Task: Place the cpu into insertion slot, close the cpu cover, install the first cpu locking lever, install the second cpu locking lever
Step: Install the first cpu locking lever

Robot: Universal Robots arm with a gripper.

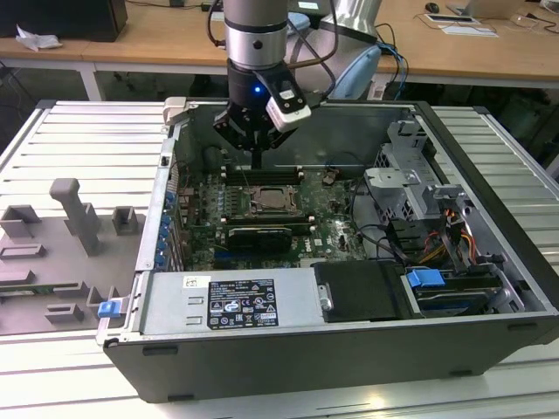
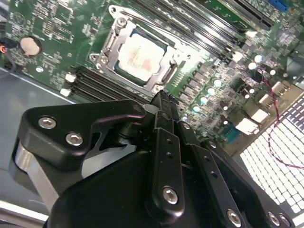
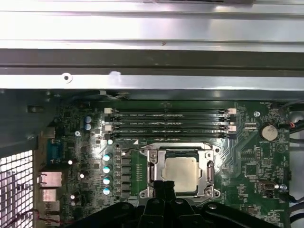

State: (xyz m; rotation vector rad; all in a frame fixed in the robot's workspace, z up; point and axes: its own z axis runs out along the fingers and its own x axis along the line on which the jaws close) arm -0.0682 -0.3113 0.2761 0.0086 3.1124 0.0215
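Note:
The cpu [image 3: 181, 173], a pale silvery square, lies flat in the insertion slot [image 1: 285, 209] on the green board. The cpu cover [image 3: 154, 167], a silvery frame, is down around the cpu [image 2: 139, 56], whose face shows through its window. A thin wire lever [image 3: 175, 148] runs along the socket edge beside the memory slots. My gripper [image 1: 258, 162] hangs above the board, over the memory slots just behind the cpu [image 1: 270, 201] in the exterior view. In both wrist views its black fingers [image 2: 164, 123] are pressed together and the gripper [image 3: 164, 186] is shut on nothing.
The open grey case [image 1: 454, 140] walls in the board. Long memory slots [image 3: 168, 124] lie beside the socket and a long black card [image 1: 260, 234] in front of it. A power supply [image 1: 223, 301] lies along the front, and a drive cage [image 1: 410, 183] and cables crowd the exterior view's right. A grey fixture [image 1: 74, 218] stands outside on the left.

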